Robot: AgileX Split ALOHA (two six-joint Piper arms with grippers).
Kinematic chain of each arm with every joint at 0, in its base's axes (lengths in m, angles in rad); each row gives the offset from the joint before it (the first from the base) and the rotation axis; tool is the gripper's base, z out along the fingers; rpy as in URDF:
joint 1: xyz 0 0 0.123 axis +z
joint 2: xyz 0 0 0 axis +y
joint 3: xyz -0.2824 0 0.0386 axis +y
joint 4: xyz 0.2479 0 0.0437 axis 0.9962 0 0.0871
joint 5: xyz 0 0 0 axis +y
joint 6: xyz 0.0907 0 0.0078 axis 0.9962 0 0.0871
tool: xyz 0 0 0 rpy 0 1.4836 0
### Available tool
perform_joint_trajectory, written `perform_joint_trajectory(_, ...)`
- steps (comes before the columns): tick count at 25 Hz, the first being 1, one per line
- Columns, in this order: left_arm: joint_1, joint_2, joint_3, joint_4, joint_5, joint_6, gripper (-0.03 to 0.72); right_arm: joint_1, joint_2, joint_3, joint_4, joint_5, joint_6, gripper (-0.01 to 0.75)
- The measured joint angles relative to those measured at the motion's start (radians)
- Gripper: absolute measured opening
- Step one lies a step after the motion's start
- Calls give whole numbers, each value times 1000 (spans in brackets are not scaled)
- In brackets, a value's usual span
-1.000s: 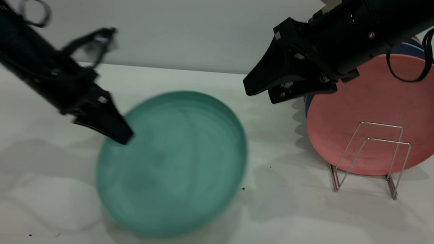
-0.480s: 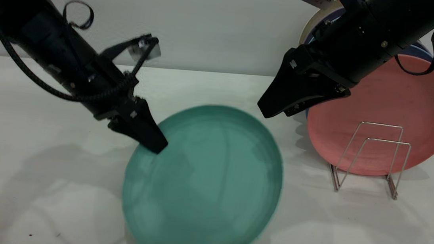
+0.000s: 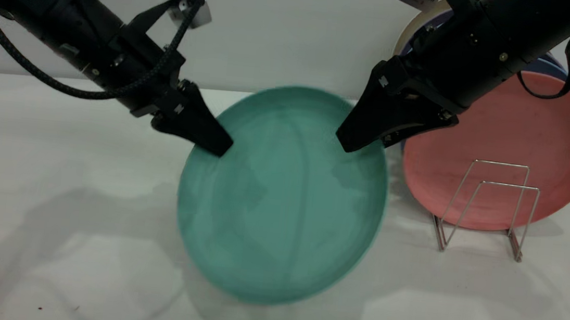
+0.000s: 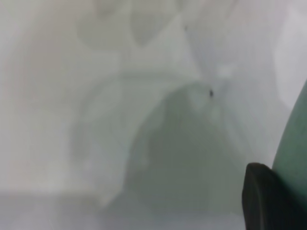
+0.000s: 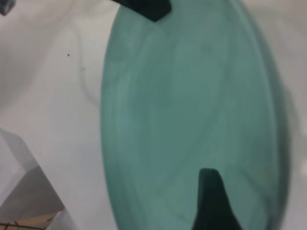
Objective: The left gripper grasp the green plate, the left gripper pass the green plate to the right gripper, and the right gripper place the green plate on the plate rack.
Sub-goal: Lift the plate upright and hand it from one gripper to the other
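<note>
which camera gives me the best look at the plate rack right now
The exterior view. There the plate rack stands in full at the table's right side, its wire loops in front of a pink plate. The left wrist view shows only table and a sliver of the green plate; the right wrist view is filled by that plate, no rack.

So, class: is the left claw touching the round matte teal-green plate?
Touching. In the exterior view the left claw is clamped on the round matte teal-green plate's upper-left rim, holding it raised and tilted off the white table.
</note>
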Motion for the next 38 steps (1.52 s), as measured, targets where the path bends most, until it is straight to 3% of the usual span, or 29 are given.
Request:
perform_joint_trajectory(12,-24,0,0,-136,-1,145,24,0,0,0,39,3,0,441)
perform_joint_trajectory(15,-26,0,0,-160,-1,160,24,0,0,0,39,4,0,378)
perform_joint_trajectory(20,-26,0,0,-164,6,171,26,-2,1,0,30,-18,0,145)
perform_joint_trajectory(25,-26,0,0,-170,7,170,68,-3,3,0,27,-25,0,139)
perform_joint_trajectory(28,-26,0,0,-170,10,166,196,-3,3,0,27,-25,-1,128)
perform_joint_trajectory(34,-26,0,0,-190,6,130,624,-2,3,0,27,-8,-11,120)
perform_joint_trajectory(36,-26,0,0,-193,6,118,696,-2,3,0,17,-2,-11,119)
perform_joint_trajectory(38,-26,0,0,-195,11,103,713,-1,3,0,-2,-1,-10,119)
